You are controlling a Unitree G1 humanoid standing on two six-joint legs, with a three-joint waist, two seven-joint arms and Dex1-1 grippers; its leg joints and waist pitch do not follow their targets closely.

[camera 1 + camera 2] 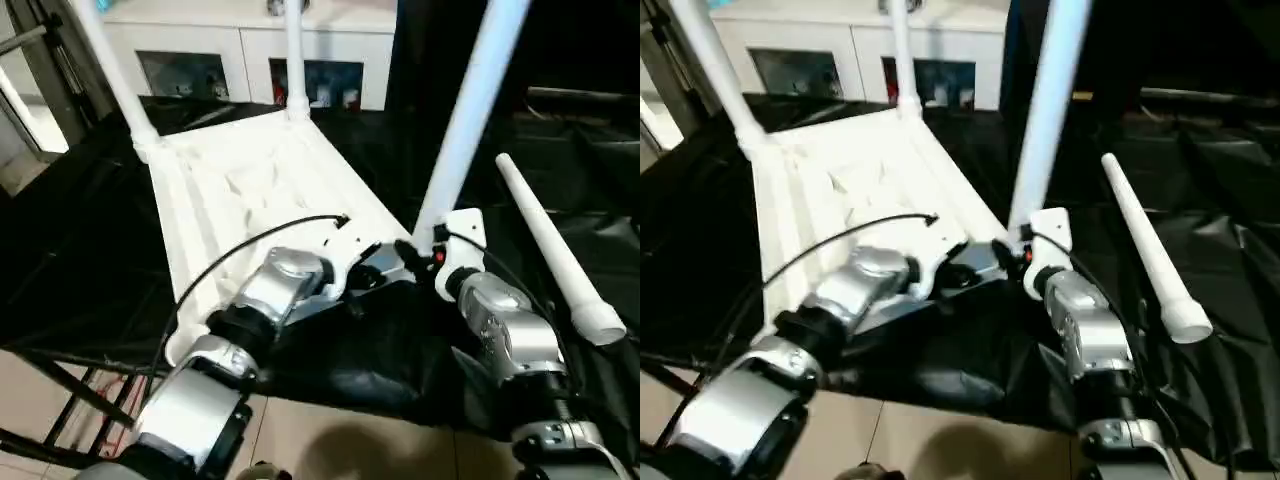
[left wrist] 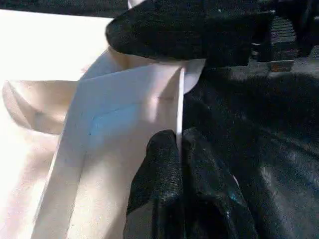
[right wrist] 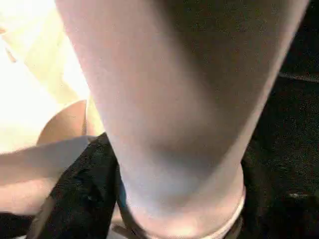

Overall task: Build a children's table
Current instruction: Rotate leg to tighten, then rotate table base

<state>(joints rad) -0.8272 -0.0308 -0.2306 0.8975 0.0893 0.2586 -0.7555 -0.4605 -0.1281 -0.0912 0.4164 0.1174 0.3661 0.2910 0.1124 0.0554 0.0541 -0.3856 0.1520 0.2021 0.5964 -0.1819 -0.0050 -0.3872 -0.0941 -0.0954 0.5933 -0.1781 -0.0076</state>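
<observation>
Evidently the right gripper point(image 3: 164, 209) was wrapped around the base of a leg point(image 1: 465, 120), its black fingers point(image 3: 79, 194) standing on either side of the white tube right where it met the corner socket, so the jaws read as closed on that tube rather than free. The left gripper point(image 2: 179, 149) was pinched tight on the thin rim of the tabletop point(image 1: 250, 190), fingertips together over the edge, close to that same near corner, steadying the piece.

The tabletop lay upside down on a black sheet point(image 1: 80, 250), ribbed underside facing up. Two far legs point(image 1: 295, 60) already stood in their sockets, and the leg in the right gripper rose steeply from the near right corner. A fourth leg point(image 1: 555, 250) lay loose on the sheet to the right, well apart from the top, its wide end toward the robot.

By my reading, the step in hand was seating the third leg: it looked upright in its socket, but whether it was pushed fully home could not be told. The next move probably called for a firm downward press or twist with the left gripper holding the rim still, then a release and a reach right for the loose leg, which belonged in the near left socket, hidden behind the left forearm point(image 1: 270, 290).
</observation>
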